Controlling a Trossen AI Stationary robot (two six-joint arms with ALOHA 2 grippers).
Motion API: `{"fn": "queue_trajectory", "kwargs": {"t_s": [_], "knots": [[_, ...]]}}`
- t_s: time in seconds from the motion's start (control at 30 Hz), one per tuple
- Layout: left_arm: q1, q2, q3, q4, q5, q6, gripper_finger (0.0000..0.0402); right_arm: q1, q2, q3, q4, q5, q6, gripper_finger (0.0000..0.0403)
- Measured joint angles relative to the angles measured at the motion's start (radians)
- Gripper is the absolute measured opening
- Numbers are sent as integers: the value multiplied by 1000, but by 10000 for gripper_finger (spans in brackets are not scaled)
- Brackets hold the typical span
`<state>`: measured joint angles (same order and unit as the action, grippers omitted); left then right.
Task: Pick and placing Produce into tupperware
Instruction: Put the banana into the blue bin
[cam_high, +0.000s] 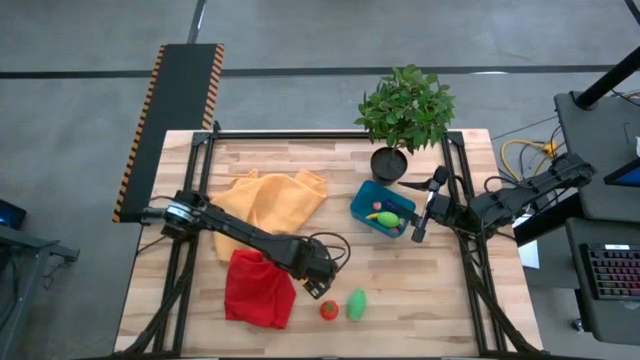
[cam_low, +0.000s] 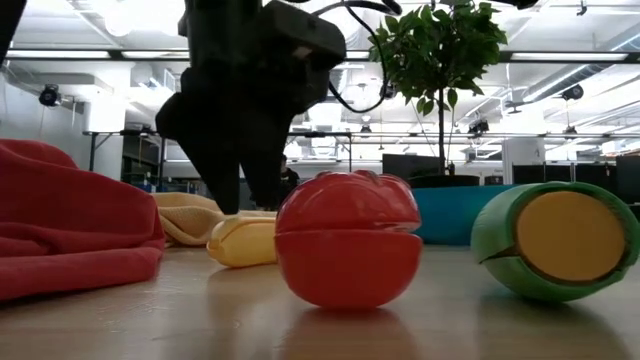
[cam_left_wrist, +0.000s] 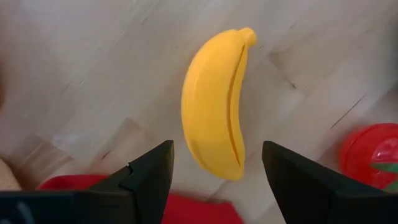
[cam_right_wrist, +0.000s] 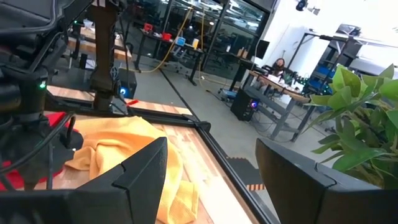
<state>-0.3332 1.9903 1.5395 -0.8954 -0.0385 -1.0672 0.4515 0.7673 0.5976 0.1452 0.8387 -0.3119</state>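
A yellow banana lies on the wooden table between the red cloth and the red tomato. My left gripper points down above it, open, one finger on either side of the banana's nearer end, touching nothing. In the low view the banana shows just below my left gripper. A green piece rests beside the tomato. The teal tupperware holds a few small pieces. My right gripper waits open beside the tupperware, raised and level.
A yellow cloth lies behind the left arm. A potted plant in a black pot stands at the far edge, behind the tupperware. Black frame rails run along the table's sides.
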Motion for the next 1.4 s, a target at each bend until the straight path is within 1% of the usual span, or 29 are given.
{"fn": "queue_trajectory", "kwargs": {"t_s": [0.23, 0.4, 0.7, 1.03, 1.13, 1.33, 1.37, 1.4], "knots": [[6, 1, -9, 27, -40, 4, 230, 0, 0, 0, 0, 0, -3, 238], [6, 10, -9, 36, -45, 9, 230, 0, 0, 0, -1, 0, -3, 238], [10, 99, -5, 57, -3, 29, 230, 0, 1, -1, -2, 0, -3, 238], [19, 106, -1, 55, 1, 54, 228, 0, 1, -1, -7, 0, -3, 238], [22, 106, 4, 48, -1, 74, 209, 0, 1, -1, -7, 0, -3, 238], [38, 106, 7, 36, -6, 108, 127, 0, 1, -1, -7, 0, -5, 238], [41, 106, 10, 41, -8, 120, 115, 0, 1, -1, -6, 0, -6, 238], [44, 106, 11, 40, -9, 134, 112, 0, 1, -1, -7, 0, -7, 238]]}}
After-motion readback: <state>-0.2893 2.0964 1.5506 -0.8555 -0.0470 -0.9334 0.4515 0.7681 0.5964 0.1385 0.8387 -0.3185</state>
